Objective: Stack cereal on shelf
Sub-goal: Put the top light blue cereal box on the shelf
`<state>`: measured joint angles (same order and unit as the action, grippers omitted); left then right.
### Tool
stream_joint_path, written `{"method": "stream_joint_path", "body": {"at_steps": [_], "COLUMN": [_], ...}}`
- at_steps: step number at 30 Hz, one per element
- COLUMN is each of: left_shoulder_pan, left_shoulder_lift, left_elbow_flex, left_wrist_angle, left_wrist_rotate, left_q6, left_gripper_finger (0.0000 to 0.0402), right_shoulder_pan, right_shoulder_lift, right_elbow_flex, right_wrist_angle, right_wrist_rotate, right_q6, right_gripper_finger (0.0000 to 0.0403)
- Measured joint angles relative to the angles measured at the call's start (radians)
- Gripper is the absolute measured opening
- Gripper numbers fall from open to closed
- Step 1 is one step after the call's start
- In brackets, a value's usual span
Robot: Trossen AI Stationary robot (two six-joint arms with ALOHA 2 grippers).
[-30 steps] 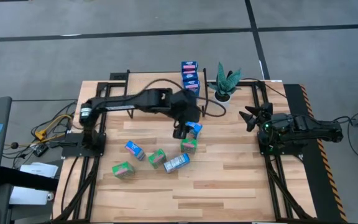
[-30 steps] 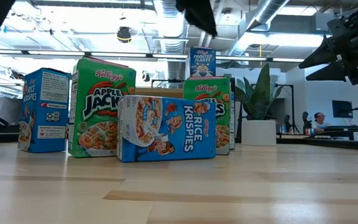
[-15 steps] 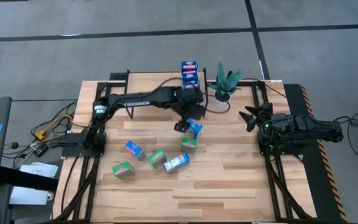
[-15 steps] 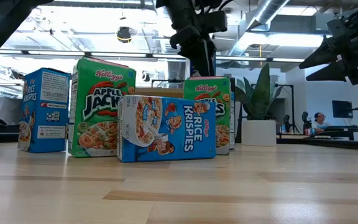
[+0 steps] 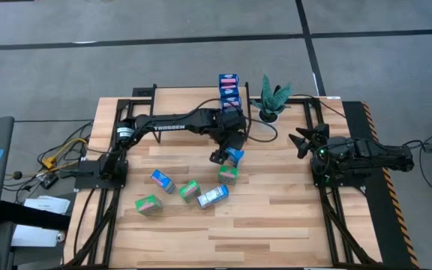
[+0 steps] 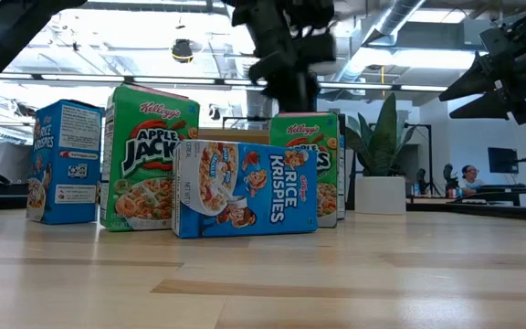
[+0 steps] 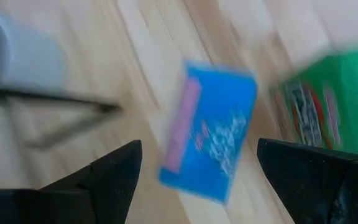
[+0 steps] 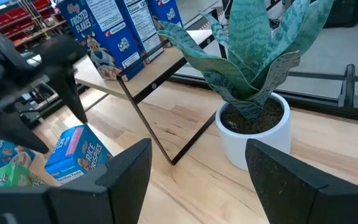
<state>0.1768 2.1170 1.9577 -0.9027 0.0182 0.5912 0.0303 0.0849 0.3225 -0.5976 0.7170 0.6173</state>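
Note:
My left gripper [image 5: 223, 155] is open over a small blue cereal box [image 5: 235, 155] on the table. In the left wrist view its fingers stand on either side of the box [image 7: 219, 134], which stands upright, apart from it. A green box [image 5: 228, 175] lies just near of it. Up to three blue boxes [image 5: 229, 90] stand on the shelf [image 8: 166, 65] at the far edge. Several more boxes [image 5: 190, 191] lie at the near left. My right gripper [image 5: 304, 140] waits open at the right, clear of everything.
A potted green plant [image 5: 272, 101] stands at the far edge, right of the shelf. The shelf's thin black legs [image 8: 148, 121] reach down to the table beside the blue box. Bare wood [image 5: 276, 217] spreads over the near right.
My left arm is still stretched out toward the table's middle. Its gripper has come down over the blue box and hides the shelf's boxes in the low view. The boxes have stayed in place.

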Motion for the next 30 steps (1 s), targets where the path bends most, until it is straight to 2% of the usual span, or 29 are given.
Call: {"method": "stream_joint_path", "body": {"at_steps": [15, 19, 22, 30], "left_shoulder_pan": [-0.011, -0.016, -0.015, -0.015], "left_shoulder_lift": [0.041, 0.041, 0.041, 0.041], "left_elbow_flex": [0.0, 0.0, 0.0, 0.0], "left_wrist_angle": [-0.028, -0.026, -0.027, -0.037], "left_wrist_rotate": [-0.003, -0.042, -0.057, -0.06], "left_q6": [-0.011, -0.01, -0.012, -0.055], "left_gripper_finger": [0.0309, 0.0306, 0.029, 0.0207], "right_shoulder_pan": [0.0, 0.0, 0.0, 0.0], "right_shoulder_lift": [0.0, 0.0, 0.0, 0.0], "right_elbow_flex": [0.0, 0.0, 0.0, 0.0], "right_wrist_angle": [0.0, 0.0, 0.0, 0.0], "right_wrist_rotate": [0.001, 0.002, 0.003, 0.003], "right_q6": [0.001, 0.001, 0.001, 0.002], "right_gripper_finger": [0.0286, 0.0286, 0.0286, 0.0286]}}
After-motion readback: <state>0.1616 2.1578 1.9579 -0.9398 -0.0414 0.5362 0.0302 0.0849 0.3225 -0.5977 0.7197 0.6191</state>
